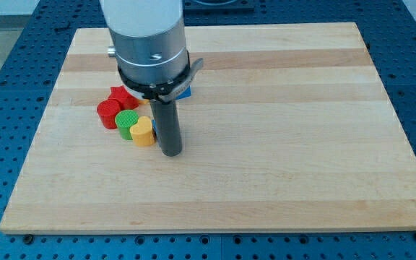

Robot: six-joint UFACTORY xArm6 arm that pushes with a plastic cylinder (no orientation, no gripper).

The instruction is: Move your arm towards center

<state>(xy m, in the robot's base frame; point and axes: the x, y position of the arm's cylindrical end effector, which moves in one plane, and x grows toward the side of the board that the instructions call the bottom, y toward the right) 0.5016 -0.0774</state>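
Note:
My tip (172, 152) rests on the wooden board (280, 144), left of the board's middle. It stands just to the right of a yellow heart-shaped block (143, 132), close to it. A green round block (126, 123) touches the yellow block on its left. A red round block (108, 113) and a red star-shaped block (121, 96) lie further to the upper left. A blue block (184, 92) peeks out behind the arm's body (149, 43), mostly hidden. A sliver of another yellow block (142, 103) shows under the arm.
The board lies on a blue perforated table (6, 87). The arm's grey body covers the upper left part of the board.

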